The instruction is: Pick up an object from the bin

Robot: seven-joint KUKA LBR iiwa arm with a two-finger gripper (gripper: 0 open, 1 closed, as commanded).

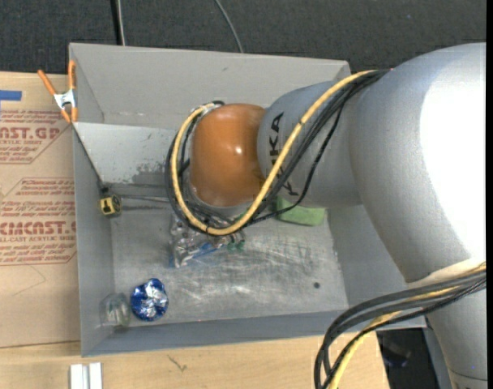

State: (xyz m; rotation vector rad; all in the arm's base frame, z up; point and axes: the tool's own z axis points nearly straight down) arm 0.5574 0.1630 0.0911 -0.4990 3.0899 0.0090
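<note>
Blue-green obj [207, 248] at bin [279, 280] ctr, hand [182, 246] just beside it, open/shut can't tell

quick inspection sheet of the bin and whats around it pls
surface: grey metal bin, floor scuffed and scratched
job's things: small blue and green thing on the floor right beside the gripper; not seen to be held
clutter: shiny blue foil ball near the front left corner, clear thing beside it; green thing partly hidden by the arm; small yellow thing at the left wall
grippers: gripper low over the middle of the floor, under the orange wrist cover; open or shut cannot be told
cables: yellow and black cables loop round the wrist cover
surroundings: dark ground beyond the far wall
</note>
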